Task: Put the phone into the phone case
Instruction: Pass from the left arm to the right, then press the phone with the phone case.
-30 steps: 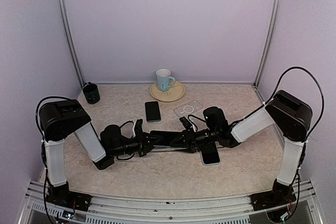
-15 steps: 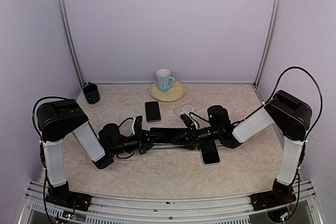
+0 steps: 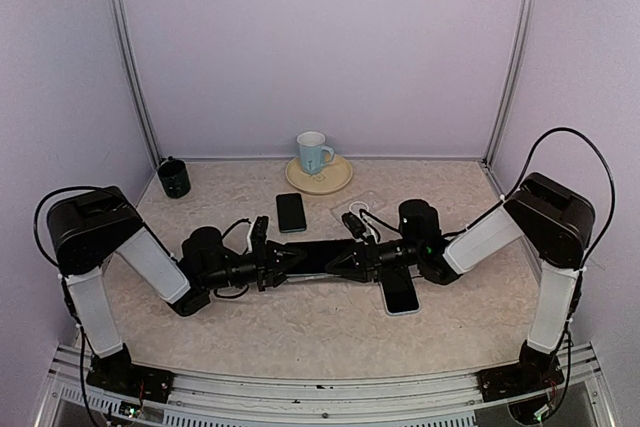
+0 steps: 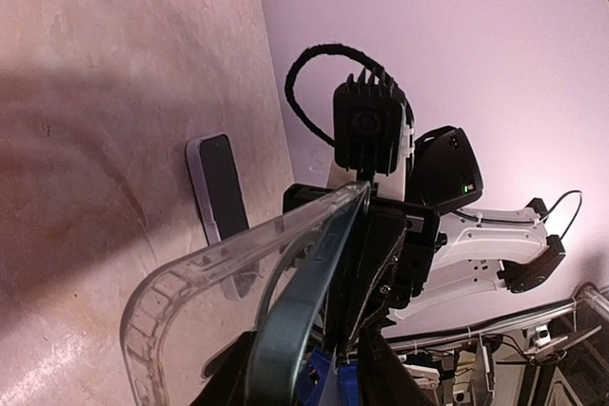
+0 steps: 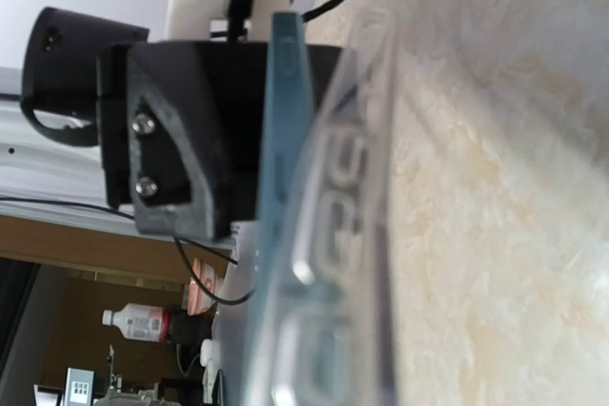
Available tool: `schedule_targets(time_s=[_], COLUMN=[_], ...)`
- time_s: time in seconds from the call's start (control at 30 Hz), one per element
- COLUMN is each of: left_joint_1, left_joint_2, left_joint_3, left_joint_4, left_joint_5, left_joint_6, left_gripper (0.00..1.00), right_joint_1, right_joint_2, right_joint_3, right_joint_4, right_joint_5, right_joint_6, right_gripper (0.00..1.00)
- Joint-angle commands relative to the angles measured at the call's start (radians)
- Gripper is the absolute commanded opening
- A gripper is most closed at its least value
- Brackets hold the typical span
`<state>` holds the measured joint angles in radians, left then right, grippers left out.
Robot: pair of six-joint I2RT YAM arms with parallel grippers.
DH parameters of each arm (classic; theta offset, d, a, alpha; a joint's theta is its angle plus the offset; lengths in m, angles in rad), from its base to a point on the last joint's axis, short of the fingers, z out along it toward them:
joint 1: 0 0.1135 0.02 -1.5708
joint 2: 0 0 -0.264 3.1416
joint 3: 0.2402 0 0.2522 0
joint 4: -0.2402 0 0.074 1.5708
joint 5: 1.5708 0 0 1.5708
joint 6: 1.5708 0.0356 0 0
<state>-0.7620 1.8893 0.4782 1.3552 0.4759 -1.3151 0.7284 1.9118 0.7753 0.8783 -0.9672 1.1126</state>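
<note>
**White Links, Black Joints**

The left arm [image 3: 150, 262] and right arm [image 3: 485, 235] are each built from white links and bulky black joint housings. Looped black cables [image 4: 319, 48] are routed along them. Two silver screws [image 5: 143, 124] are set into the black housing of the left gripper [image 3: 288, 261].

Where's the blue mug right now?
In the top view the blue mug stands on the yellow plate at the back centre of the table, to the right of the dark cup in the left rear corner.
</note>
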Motion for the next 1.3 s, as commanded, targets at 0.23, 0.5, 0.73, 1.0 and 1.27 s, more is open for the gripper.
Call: schedule_targets(time_s=[0.23,0.5,0.73,1.0,1.27], left_joint_1=[0.042,0.085,0.087,0.055,0.025], left_joint_2=[-0.257,-0.409,-0.42,-0.39,-0.284], left_joint_3=[0.028,0.046,0.046,0.069,0.096], left_joint_4=[-0.512,-0.731,-0.655,-0.49,-0.332], left_joint_5=[-0.071,-0.127,-0.061,0.056,0.148], left_joint_6=[0.246,0.375,0.396,0.377,0.31], left_gripper=[0.44,0.53,0.61,0.64,0.61], right_joint_1=[-0.025,-0.031,-0.031,-0.031,-0.018], right_joint_2=[-0.087,-0.17,-0.238,-0.26,-0.254], right_joint_3=[-0.013,0.003,0.014,0.015,0.022], right_joint_4=[0.105,-0.006,-0.058,-0.114,-0.095], right_joint_5=[-0.048,-0.075,-0.118,-0.129,-0.153], right_joint_6=[-0.034,-0.154,-0.237,-0.294,-0.3], right_gripper=[0.0,0.0,0.0,0.0,0.0])
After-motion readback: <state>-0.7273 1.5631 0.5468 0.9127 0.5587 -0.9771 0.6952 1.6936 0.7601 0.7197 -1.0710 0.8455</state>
